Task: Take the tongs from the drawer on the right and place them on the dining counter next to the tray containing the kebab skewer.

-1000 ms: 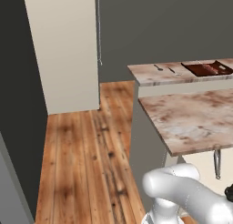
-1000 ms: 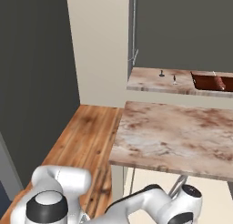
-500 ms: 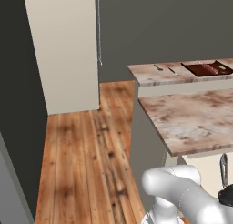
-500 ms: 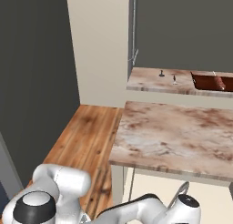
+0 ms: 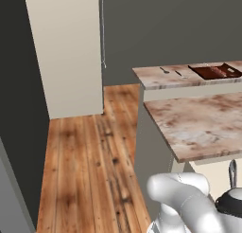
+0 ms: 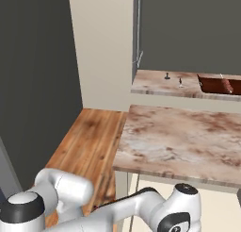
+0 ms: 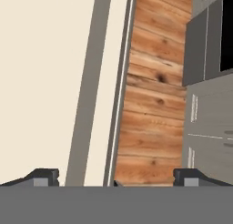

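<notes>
The hand [image 7: 116, 177] is wide open and holds nothing, low over the open cream drawer, so it could bump the drawer's edge.

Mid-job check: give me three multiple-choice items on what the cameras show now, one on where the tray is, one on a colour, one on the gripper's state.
1. Where does the tray sit?
A. On the wooden floor
B. On the far stretch of the dining counter
C. Between the gripper's tips

2. What colour is the tray?
A. Dark reddish-brown
B. Bright blue
C. White

3. How is the gripper in the hand view?
A. Shut on the tray
B. Shut with nothing in it
C. Open, nothing between its tips

Answers:
1 B: both base views show it on the far marbled slab, near the right edge.
2 A: it reads dark red-brown against the beige stone.
3 C: the two dark tips stand far apart with bare wooden floor between them.
</notes>
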Controlling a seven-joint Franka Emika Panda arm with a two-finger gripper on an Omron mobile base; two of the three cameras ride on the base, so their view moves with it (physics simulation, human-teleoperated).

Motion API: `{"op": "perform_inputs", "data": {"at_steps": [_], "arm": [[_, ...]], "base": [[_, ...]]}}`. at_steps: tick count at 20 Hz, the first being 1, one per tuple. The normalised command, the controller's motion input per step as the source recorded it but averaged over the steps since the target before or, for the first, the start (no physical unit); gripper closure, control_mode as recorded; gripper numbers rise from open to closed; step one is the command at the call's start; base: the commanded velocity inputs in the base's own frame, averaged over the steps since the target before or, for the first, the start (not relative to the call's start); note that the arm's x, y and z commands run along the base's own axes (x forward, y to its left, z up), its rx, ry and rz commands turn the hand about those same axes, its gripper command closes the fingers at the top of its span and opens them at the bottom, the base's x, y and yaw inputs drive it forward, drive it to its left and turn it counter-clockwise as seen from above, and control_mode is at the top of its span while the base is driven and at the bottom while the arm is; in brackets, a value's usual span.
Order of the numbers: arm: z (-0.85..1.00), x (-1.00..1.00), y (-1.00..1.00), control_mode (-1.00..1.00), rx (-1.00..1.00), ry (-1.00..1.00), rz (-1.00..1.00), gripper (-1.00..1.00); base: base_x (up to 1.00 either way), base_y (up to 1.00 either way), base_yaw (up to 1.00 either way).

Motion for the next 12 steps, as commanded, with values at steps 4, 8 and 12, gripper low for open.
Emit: {"op": "perform_inputs", "data": {"at_steps": [4,8,12], "arm": [[0.26,0.35,0.10,-1.00,-0.01,-0.05,0.22,-1.00],[0.16,0.35,0.13,-1.00,0.00,0.00,0.25,-1.00],[0.06,0.38,0.08,-1.00,0.00,0.00,0.21,-1.00]], "base": [[0.00,0.00,0.00],[0.00,0.00,0.00],[0.00,0.00,0.00]]}}
